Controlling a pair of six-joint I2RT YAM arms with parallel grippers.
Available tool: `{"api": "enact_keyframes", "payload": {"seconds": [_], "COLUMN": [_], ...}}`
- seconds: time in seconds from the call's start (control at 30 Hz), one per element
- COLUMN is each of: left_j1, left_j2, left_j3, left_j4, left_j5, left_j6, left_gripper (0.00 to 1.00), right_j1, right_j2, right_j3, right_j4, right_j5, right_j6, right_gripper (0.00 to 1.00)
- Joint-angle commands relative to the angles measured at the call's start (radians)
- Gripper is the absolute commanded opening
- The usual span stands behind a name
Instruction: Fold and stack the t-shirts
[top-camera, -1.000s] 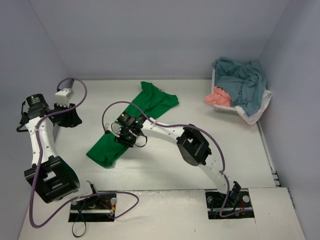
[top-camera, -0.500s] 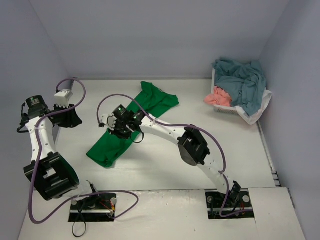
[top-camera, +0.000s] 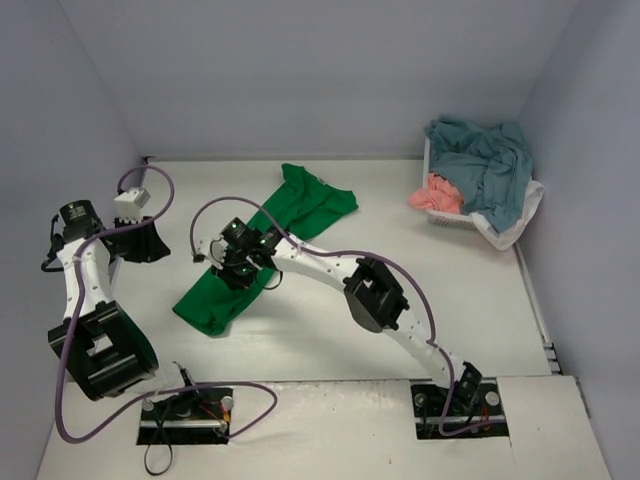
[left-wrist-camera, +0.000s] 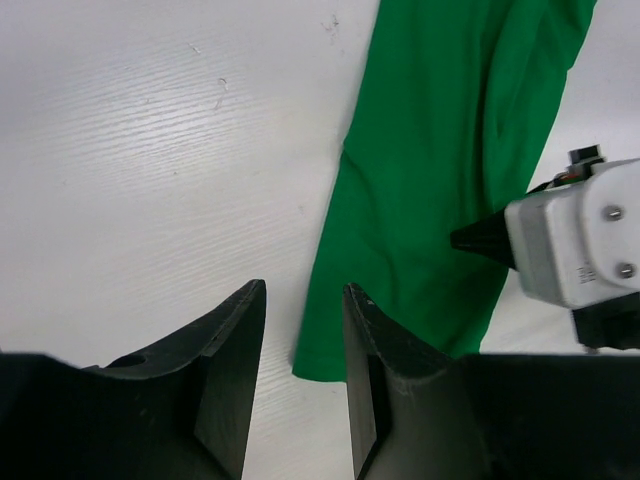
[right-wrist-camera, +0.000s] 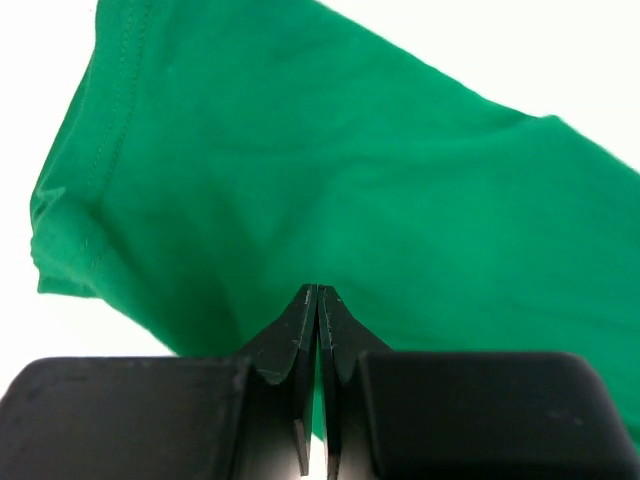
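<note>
Over the green t-shirt (right-wrist-camera: 350, 170), the right gripper (right-wrist-camera: 317, 292) is closed tight.

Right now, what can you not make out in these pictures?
- Right wrist view: the right pincer is shut over the green t-shirt; its own fingers hide whether cloth is pinched.
- Top view: the teal t-shirt covers the basket; what lies beneath is hidden.
- Left wrist view: the top edge cuts off the green t-shirt.
</note>
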Motion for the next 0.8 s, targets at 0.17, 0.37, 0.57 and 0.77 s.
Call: {"api": "enact_keyframes", "payload": {"seconds": [0.17,0.37,0.57,0.77], "left_j1": [0.011,0.011,0.011,0.011], "left_j2": [-0.023,-0.038,-0.052,-0.066], "left_j3": [-0.015,-0.012,0.0,0.016], "left_j4": [0.051,0.022,0.004,-0.019], "left_j5": [0.045,0.053,0.076,0.09], "left_j6": [-0.014,0.0,-0.007,-0.011], "left_gripper": [0.31,0.31,0.31,0.31], "right_j1": [0.064,0.058,0.018,-0.074], "right_j2": [0.029,-0.066,-0.225,-0.348], "right_j3": [0.007,-0.203,-0.451,-0.602], "right_j4": [0.01,0.003,-0.01,-0.017], "right_j5": [-0.052,-0.026,0.047,0.064], "right_j6": [0.028,0.027,0.032,0.051], "right_gripper": [0.0,0.0,0.0,0.0]}}
